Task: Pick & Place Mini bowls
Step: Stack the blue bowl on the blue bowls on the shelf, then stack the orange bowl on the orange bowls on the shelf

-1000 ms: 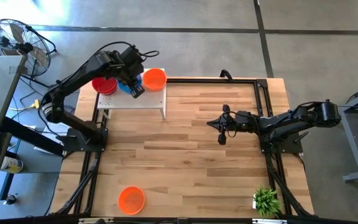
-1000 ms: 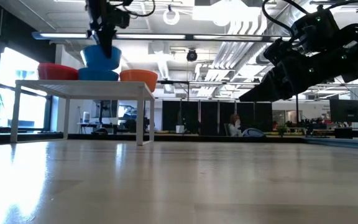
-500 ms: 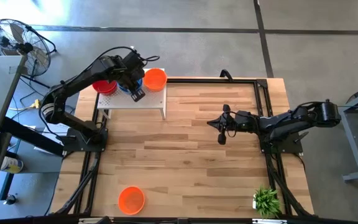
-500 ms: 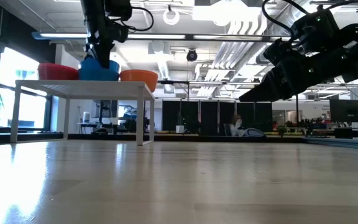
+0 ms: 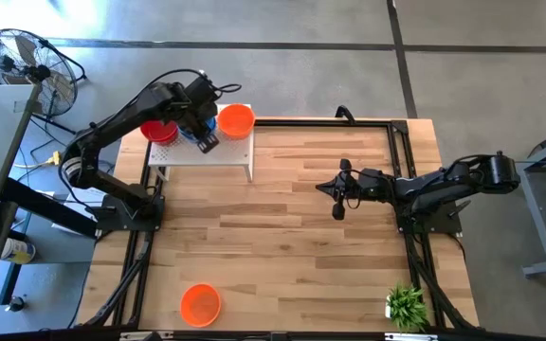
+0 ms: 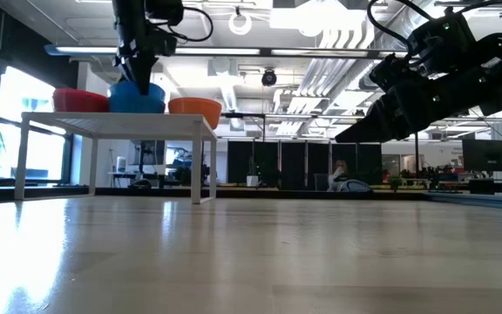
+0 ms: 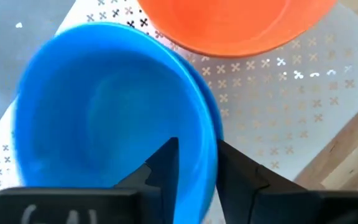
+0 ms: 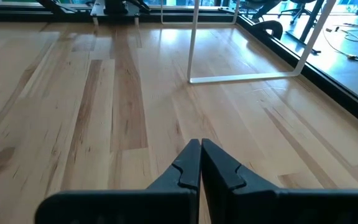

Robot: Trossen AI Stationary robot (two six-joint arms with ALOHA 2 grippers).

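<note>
From overhead I see my left gripper [image 5: 203, 131] over the white perforated stand [image 5: 226, 152], but the arm hides most of the blue bowl [image 5: 191, 133] beneath it. The left wrist camera gives me what the overhead cannot: the two dark fingers [image 7: 166, 163] straddle the blue bowl's [image 7: 104, 124] rim, one inside and one outside, with slim gaps showing, so they look slightly parted; I cannot tell whether they grip the rim. The blue bowl sits on the stand's top, just beside an orange bowl [image 7: 241, 25], and nothing lies inside it.

The low camera adds the line-up on the stand [image 6: 120, 122]: a red bowl [image 6: 81, 99], the blue bowl [image 6: 138, 97] in the middle with the left gripper [image 6: 138, 71] coming down onto it, and the orange bowl [image 6: 194, 106]. Whether any is a stack I cannot tell.

Only the overhead shows a second orange bowl [image 5: 200, 303], well apart from the stand, down on the wooden table [image 5: 282, 246], and a small green plant [image 5: 407, 305] farther still.

My right gripper [image 8: 200, 163] waits above the table well away from the stand, fingers pressed together, holding nothing
</note>
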